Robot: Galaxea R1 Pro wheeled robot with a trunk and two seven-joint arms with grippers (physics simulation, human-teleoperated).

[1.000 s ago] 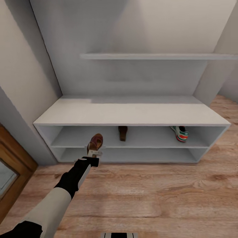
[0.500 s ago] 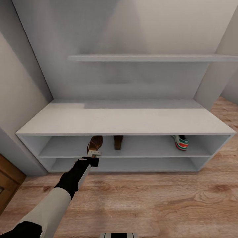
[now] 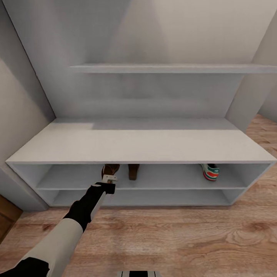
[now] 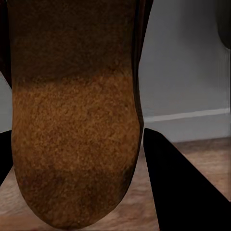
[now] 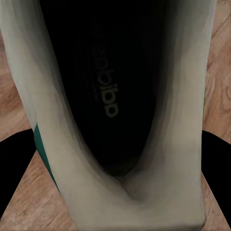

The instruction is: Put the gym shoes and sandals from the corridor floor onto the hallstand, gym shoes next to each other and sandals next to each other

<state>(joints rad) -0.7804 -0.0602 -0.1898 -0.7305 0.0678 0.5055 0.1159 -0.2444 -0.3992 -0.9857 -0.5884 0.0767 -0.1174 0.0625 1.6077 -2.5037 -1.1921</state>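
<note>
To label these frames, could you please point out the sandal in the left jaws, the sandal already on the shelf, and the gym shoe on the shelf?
held sandal (image 3: pixel 110 170): head view, brown upper.
shelved sandal (image 3: pixel 133 171): head view, heel end.
gym shoe (image 3: pixel 210 171): head view, heel.

The hallstand (image 3: pixel 142 144) spans the middle of the head view, its wall shelf (image 3: pixel 161 68) across the upper part and the corridor floor (image 3: pixel 173 238) below. On its upper open shelf stand a sandal (image 3: pixel 133 171) near centre and a gym shoe (image 3: pixel 210 171) far right. Left of that sandal, the left gripper (image 3: pixel 109 179) holds a second sandal (image 3: pixel 110 169) at the shelf's front edge — just beside the first. Between the right gripper's fingers (image 5: pixel 219 163) sits another gym shoe (image 5: pixel 120 110), over floor.
</note>
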